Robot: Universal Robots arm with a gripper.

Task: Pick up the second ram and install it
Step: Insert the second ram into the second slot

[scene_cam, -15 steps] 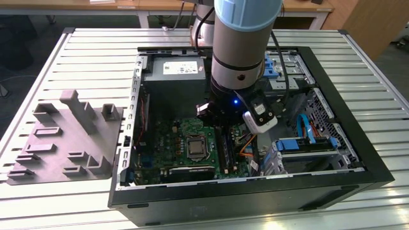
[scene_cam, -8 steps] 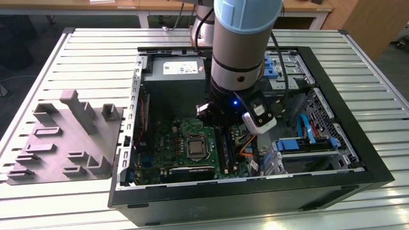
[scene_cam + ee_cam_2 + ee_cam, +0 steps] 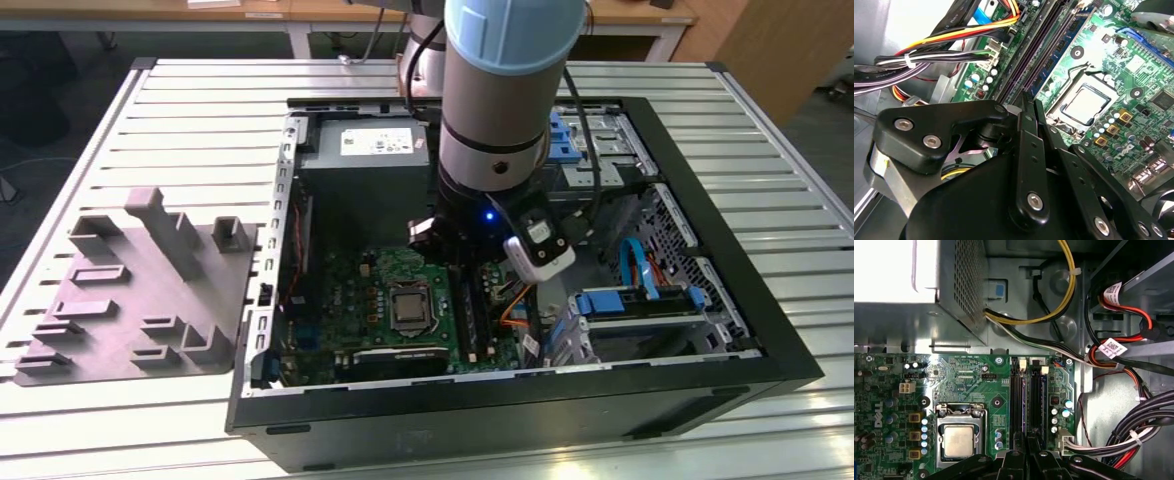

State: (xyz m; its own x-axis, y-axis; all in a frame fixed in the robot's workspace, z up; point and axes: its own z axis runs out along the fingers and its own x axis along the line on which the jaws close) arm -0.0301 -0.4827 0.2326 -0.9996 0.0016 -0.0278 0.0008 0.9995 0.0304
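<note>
Seen edge-on, the second ram (image 3: 1025,405) is a thin purplish strip standing along a black motherboard slot (image 3: 1016,405). It runs out from between my fingertips, also in the second wrist view (image 3: 1038,60). My gripper (image 3: 1026,449) (image 3: 1030,100) is shut on its top edge, fingers nearly together, low over the board. Another blue stick (image 3: 1056,55) stands in the neighbouring slot (image 3: 1043,400). In the exterior view the arm (image 3: 494,120) reaches down into the open computer case (image 3: 721,330), with the wrist over the slots beside the processor socket (image 3: 404,305).
The processor socket (image 3: 959,440) lies just beside the slots. Bundled cables (image 3: 1134,440) crowd the other side, and the power supply (image 3: 367,150) stands at the case's far end. Blue drive brackets (image 3: 641,300) fill the exterior view's right. A gray moulded tray (image 3: 134,290) lies outside the case.
</note>
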